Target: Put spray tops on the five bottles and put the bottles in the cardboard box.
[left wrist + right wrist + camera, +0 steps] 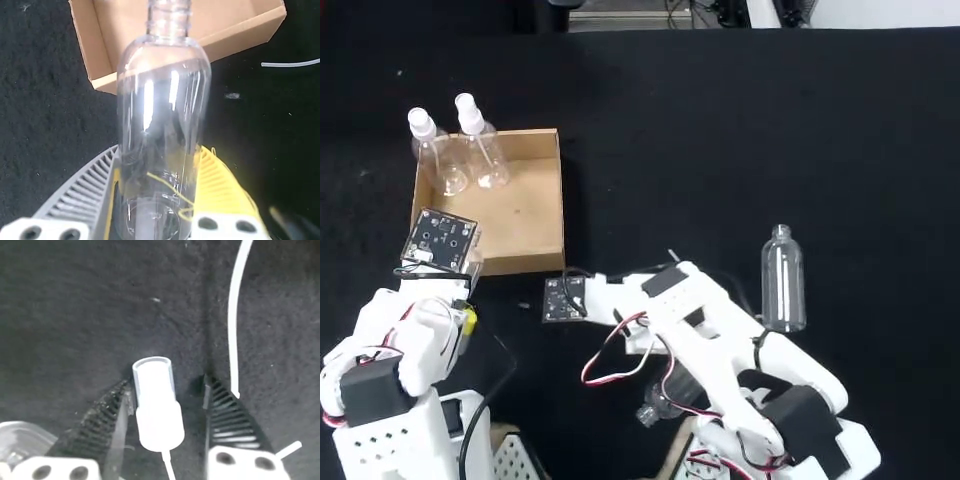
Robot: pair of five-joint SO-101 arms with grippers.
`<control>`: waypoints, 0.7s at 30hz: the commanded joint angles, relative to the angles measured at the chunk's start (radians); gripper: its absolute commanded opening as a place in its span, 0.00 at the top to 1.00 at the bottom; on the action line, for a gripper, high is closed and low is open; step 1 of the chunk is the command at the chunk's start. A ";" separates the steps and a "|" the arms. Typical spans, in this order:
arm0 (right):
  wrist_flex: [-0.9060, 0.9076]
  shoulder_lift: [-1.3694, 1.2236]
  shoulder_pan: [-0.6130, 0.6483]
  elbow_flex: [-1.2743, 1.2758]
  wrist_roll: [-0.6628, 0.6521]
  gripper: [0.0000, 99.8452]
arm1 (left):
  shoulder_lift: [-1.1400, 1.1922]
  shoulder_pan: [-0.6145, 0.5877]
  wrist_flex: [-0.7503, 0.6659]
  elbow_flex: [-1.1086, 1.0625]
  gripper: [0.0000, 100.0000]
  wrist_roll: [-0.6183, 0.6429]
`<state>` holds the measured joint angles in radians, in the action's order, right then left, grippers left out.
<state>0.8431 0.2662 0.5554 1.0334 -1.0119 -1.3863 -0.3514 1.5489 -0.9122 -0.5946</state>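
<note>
Five bottles can be counted. Two capped bottles [440,160] [485,155], each with a white spray top on, stand side by side in the far corner of the cardboard box [535,215] at the left of the black table [720,120]. The left gripper [160,170] is clamped on a third, a clear uncapped bottle [162,125], with its grey and yellow fingers [90,185] pressed to either side of the body. The open neck points toward the near edge of the box. A fourth bottle [783,280] lies on its side with no top, well apart from the box on the right. The fifth bottle [658,405] is partly hidden under the right arm. Three spray tops are plain: the two fitted ones and one loose spray top [156,405]. This lies on the cloth between the spread fingers of the right gripper [165,385], close against one finger and with a gap to the other. A thin white tube [234,315] lies just beside the gripper.
</note>
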 commanded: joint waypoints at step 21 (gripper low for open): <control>0.328 0.361 -0.173 -0.430 0.400 0.99 | -0.003 0.097 -0.005 0.021 0.93 0.018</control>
<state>1.0963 0.4856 0.4066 0.7572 -0.6943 -1.3863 -0.3422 1.5489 -0.9122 -0.5946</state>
